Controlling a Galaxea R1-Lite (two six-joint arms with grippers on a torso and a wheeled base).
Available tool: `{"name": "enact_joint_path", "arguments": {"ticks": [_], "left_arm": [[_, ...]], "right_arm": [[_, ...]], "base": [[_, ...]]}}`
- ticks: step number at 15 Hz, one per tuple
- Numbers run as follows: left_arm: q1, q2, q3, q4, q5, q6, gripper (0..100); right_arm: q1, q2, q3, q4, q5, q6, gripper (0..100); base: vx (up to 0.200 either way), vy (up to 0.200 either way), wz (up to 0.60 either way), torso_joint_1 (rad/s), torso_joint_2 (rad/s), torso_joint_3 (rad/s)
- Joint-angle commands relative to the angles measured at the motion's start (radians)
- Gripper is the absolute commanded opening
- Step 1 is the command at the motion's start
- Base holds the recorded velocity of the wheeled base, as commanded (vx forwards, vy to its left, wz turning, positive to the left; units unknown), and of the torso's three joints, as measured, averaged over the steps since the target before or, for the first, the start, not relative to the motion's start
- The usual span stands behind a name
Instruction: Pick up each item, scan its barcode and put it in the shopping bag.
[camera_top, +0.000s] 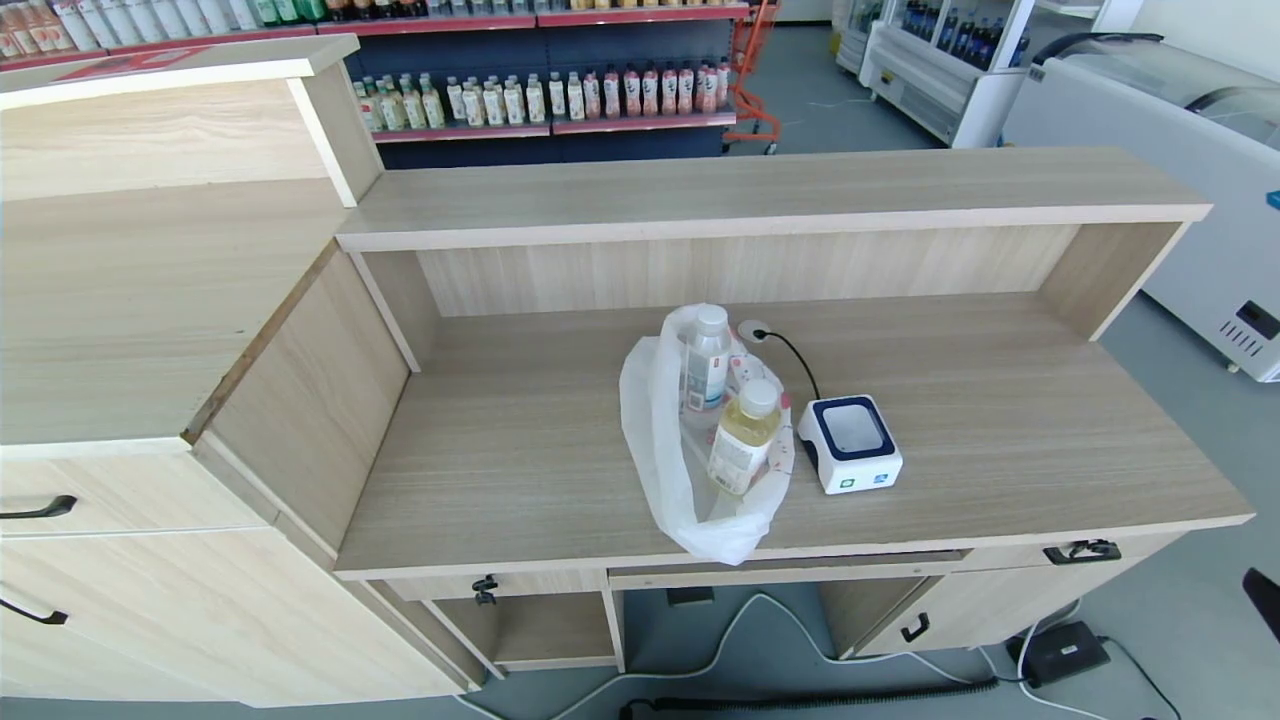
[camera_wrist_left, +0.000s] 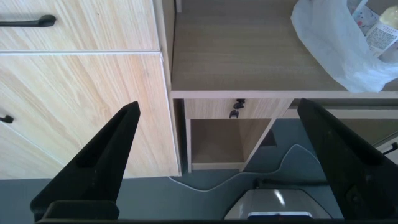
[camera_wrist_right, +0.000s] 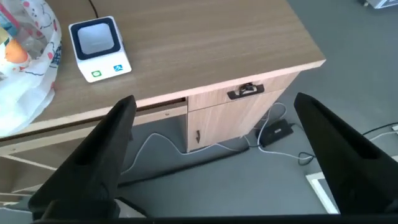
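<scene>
Both bottles (camera_top: 745, 435) stand in the bag (camera_top: 650, 420) on the surface (camera_top: 1000, 420), ahead and between the left claw (camera_wrist_left: 214, 112) and right claw (camera_wrist_right: 214, 102), each wide open, empty.

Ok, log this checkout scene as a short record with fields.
surface: wooden counter
shopping bag: white plastic, open, by the counter's front edge
contents: clear bottle with white cap; bottle of yellow drink nearer the front
scanner: white, on the counter just right of the bag, black cable attached
left gripper: open, empty, back from the counter's front
right gripper: open, empty, back from the counter's front
</scene>
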Motion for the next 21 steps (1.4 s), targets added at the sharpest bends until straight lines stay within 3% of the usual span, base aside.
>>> {"name": "enact_joint_path", "arguments": {"ticks": [1,3,4,7,21], "left_arm": [[0.000,0.000,-0.001,0.006,-0.002,0.001,100],[0.000,0.000,-0.001,0.001,0.003,-0.002,100],[0.000,0.000,-0.001,0.004,-0.003,-0.008,100],[0.000,0.000,-0.001,0.003,0.000,-0.009,100],[0.000,0.000,-0.001,0.003,0.002,-0.006,100]], "right_arm": [[0.037,-0.440,0.044,0.265,0.024,0.003,100],[0.045,-0.736,0.044,0.536,0.021,0.012,100],[0.043,-0.736,0.039,0.575,0.014,0.028,100],[0.043,-0.736,0.039,0.573,0.029,0.058,100],[0.043,-0.736,0.041,0.572,0.023,0.060,100]], "base": [[0.000,0.000,0.00,0.000,0.00,0.000],[0.000,0.000,0.00,0.000,0.00,0.000],[0.000,0.000,0.00,0.000,0.00,0.000],[0.000,0.000,0.00,0.000,0.00,0.000],[0.000,-0.200,0.00,0.003,0.00,0.001]]}}
